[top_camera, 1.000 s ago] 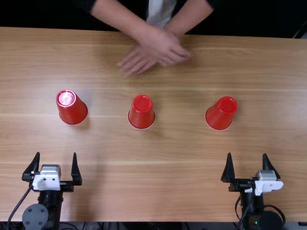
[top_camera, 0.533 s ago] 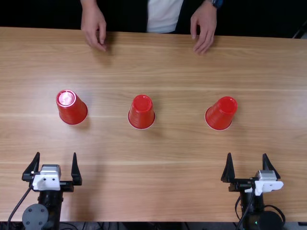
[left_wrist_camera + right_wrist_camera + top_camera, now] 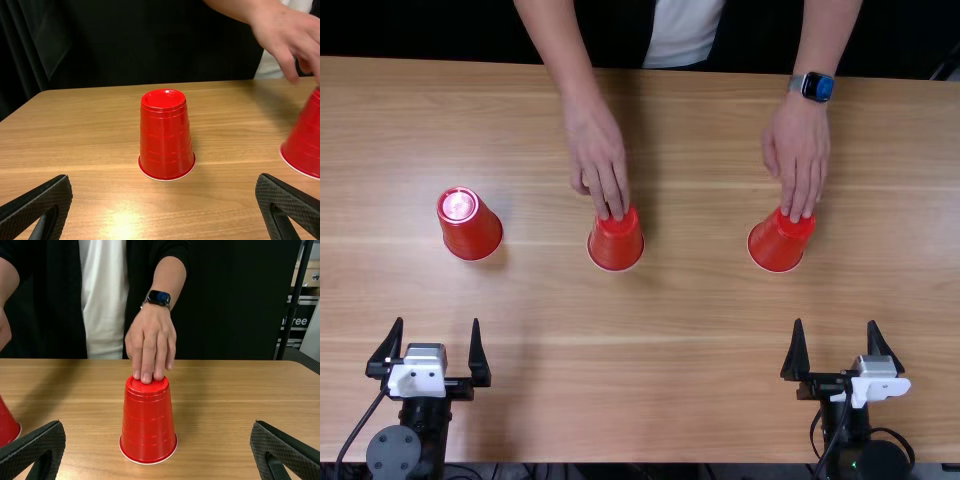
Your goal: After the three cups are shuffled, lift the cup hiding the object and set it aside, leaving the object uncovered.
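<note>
Three red cups stand upside down in a row across the table: a left cup [image 3: 470, 224] [image 3: 166, 136], a middle cup [image 3: 616, 238] [image 3: 306, 143] and a right cup [image 3: 781, 238] [image 3: 148, 422]. A person's hand [image 3: 600, 160] rests its fingertips on top of the middle cup. The person's other hand [image 3: 798, 160] [image 3: 151, 345], with a watch on the wrist, touches the top of the right cup. My left gripper [image 3: 432, 348] is open near the front edge, in line with the left cup. Open too, my right gripper [image 3: 834, 348] sits in front of the right cup.
The light wooden table [image 3: 650, 310] has free room between the cups and the grippers. The person stands at the far edge, arms reaching over the table's back half.
The person's hands went from crossed at the table's middle back, to apart at the far edge, to down on the middle and right cups. Cups and arms have not moved.
</note>
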